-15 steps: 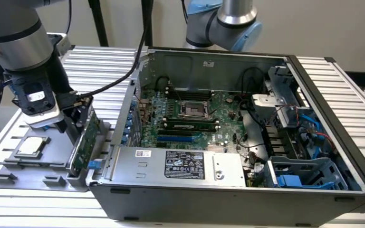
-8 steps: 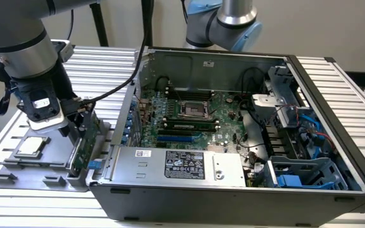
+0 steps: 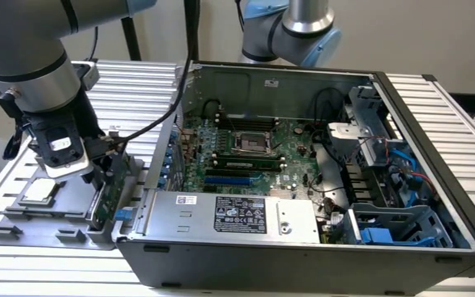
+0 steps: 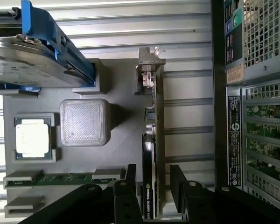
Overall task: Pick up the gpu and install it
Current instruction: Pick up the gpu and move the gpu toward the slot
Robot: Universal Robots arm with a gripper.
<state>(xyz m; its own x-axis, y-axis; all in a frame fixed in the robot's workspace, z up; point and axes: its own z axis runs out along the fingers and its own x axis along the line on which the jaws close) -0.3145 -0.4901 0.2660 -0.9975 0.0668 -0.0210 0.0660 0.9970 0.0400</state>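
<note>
**A:** Where is the gpu [image 3: 103, 201] sitting right now?

**B:** It is standing on edge in a slot of the gray parts tray [image 3: 23, 232], at the exterior view's lower left, just beside the open computer case [image 3: 303, 263]. The end effector [image 4: 154, 189] is hanging over it with its fingers [image 4: 130, 186] spread wide, one on each side of the card. It is not clamping anything.

**A:** What is mattering most for the grasp?

**B:** I am judging that the pads should be closing squarely on the two flat faces, so the card is coming straight up out of its slot without tilting. The silver bracket [image 4: 149, 58] is sitting at the far end, away from the fingers.

**A:** Is anything crowding it?

**B:** The case wall is running close along one side of the card. On the other side, a gray block [image 4: 84, 122], the CPU [image 4: 32, 139], a memory stick [image 4: 65, 178] and the hard drive with blue rails [image 4: 32, 56] are lying in the tray, apart from the card.
</note>
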